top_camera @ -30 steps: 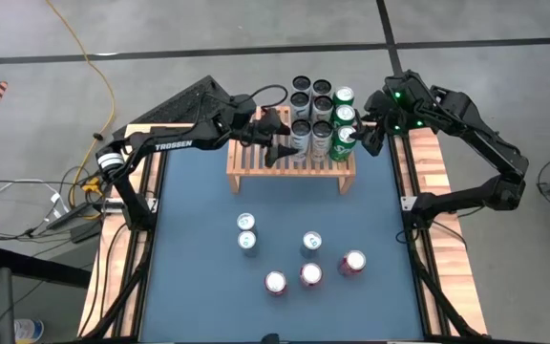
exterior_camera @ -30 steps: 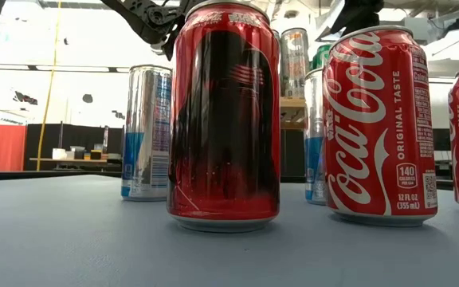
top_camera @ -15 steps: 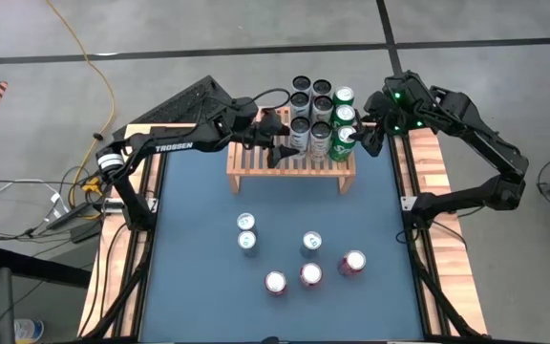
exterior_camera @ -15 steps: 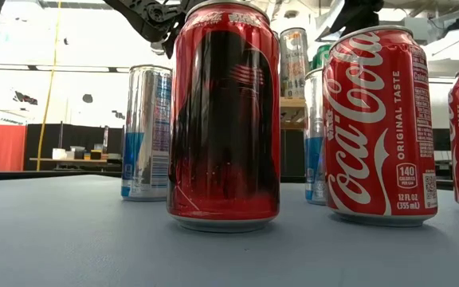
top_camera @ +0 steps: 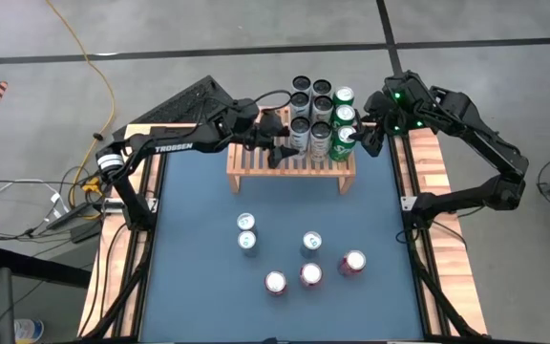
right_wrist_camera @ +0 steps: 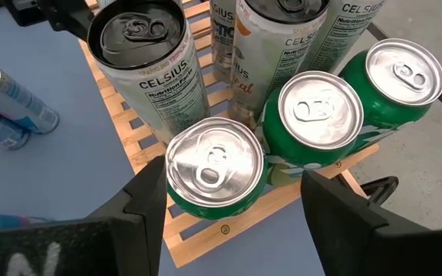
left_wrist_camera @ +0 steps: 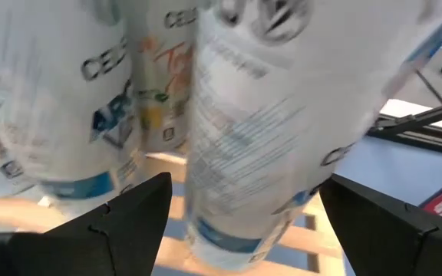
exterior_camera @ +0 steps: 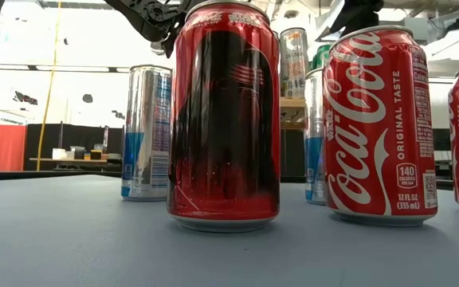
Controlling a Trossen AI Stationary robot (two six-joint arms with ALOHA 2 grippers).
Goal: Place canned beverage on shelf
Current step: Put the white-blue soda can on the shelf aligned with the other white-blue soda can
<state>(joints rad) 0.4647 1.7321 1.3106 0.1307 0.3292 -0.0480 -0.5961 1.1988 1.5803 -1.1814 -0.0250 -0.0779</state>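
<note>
Shelf (top_camera: pixel 256 167) holds our cans. Our left gripper (left_wrist_camera: pixel 240 211) fingers straddle a white can (left_wrist_camera: pixel 275 115), spread wide. Our right gripper (right_wrist_camera: pixel 232 203) fingers flank a green can (right_wrist_camera: pixel 215 165), apart.

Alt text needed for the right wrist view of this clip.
Seen from above, the right gripper straddles a green can at the edge of the wooden shelf, fingers open on either side. Two more green cans and tall white Celsius cans stand behind it.

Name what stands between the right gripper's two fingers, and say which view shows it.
A green can stands on the shelf between the right gripper's fingers. The right wrist view shows it; the fingers flank the can without clearly touching it.
</note>
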